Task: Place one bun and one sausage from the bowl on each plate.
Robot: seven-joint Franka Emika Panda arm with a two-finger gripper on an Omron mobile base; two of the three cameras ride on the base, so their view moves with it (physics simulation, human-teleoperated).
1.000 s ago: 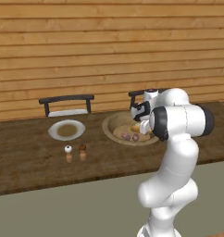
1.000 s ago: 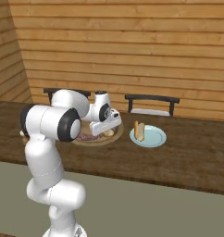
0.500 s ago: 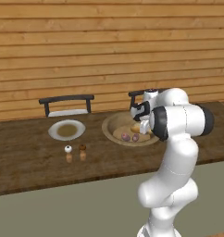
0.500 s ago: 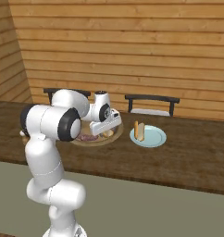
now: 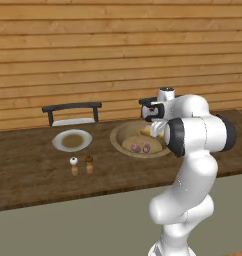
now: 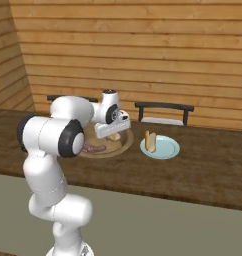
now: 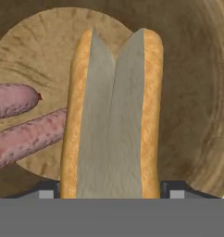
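My claw's two dark tips point(image 7: 112, 190) sit on either side of a split bun point(image 7: 111, 115), pressed to its golden crust (its pale cut face towards me). Beneath it lies the tan bowl point(image 7: 197, 102), where two pink sausages point(image 7: 26, 122) lie side by side, one partly hidden by the bun.

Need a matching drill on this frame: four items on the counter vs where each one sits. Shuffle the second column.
Items:
1. split bun
2. two sausages
3. pale-grey plate
4. light-blue plate

Places:
A. beside the bun on the floor of the bowl
B. to the arm's right of the bowl, already holding a bun
C. between the gripper tips, in the bowl
D. to the arm's left of the bowl, by the two shakers

Pairs: 1-C, 2-A, 3-D, 4-B
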